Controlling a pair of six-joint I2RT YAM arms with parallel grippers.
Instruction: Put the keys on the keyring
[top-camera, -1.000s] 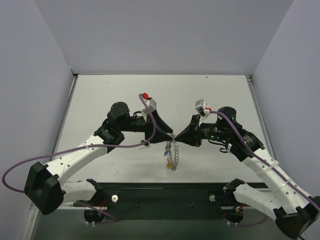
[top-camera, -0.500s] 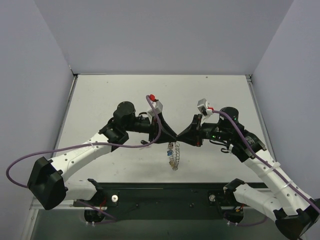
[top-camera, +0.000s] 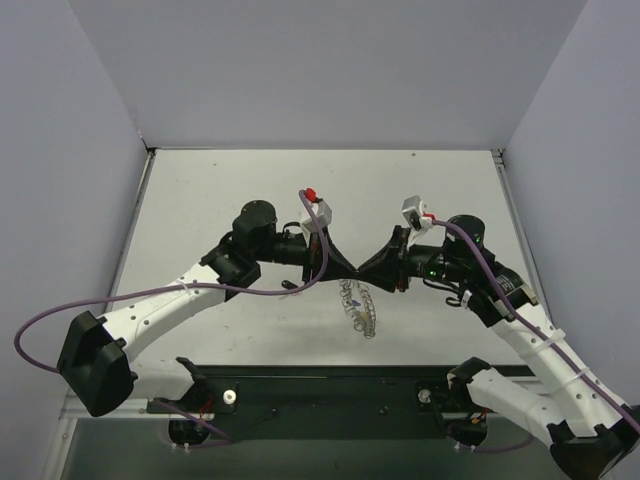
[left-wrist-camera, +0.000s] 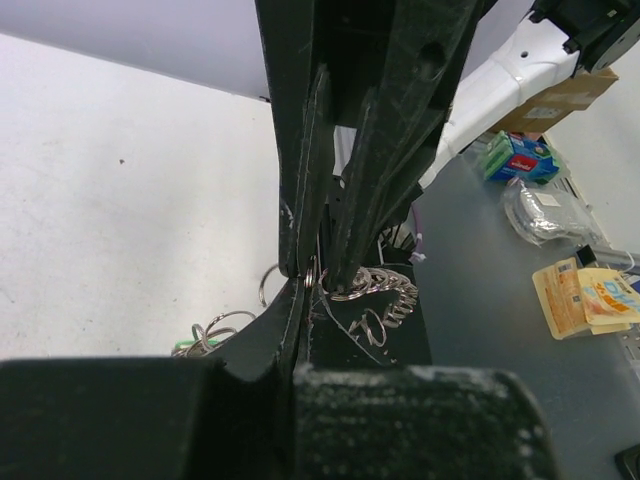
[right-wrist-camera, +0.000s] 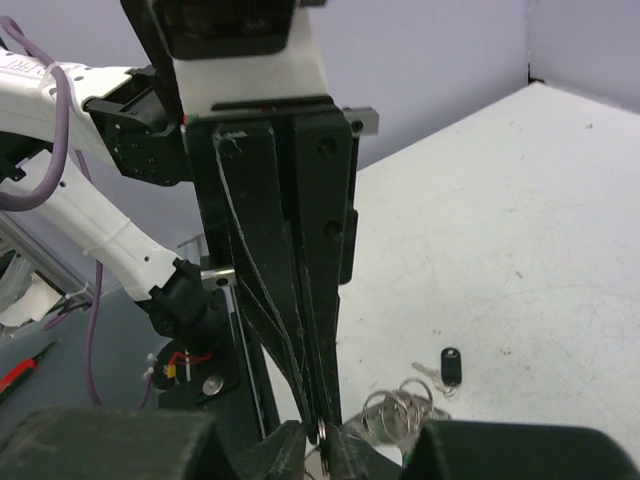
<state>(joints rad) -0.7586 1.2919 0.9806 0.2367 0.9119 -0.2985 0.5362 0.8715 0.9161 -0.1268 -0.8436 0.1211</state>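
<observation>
Shown tip to tip at frame centre: left tool (top-camera: 350, 276) and right tool (top-camera: 360, 276), the left pinching the dangling keyring (top-camera: 361, 308), the right opening.

Bench: matte white top (top-camera: 430, 190), spreading behind and to either side of the left gripper (top-camera: 348, 270) and right gripper (top-camera: 362, 272).
Back wall: plain pale lilac-grey (top-camera: 330, 70), well beyond both grippers.
Left wall: same colour (top-camera: 60, 180), far outside the left gripper.
Right wall: same colour (top-camera: 590, 150), far outside the right gripper.
Rail: black (top-camera: 330, 385), on the near side of the grippers.
Light: even, with soft shadows.
</observation>
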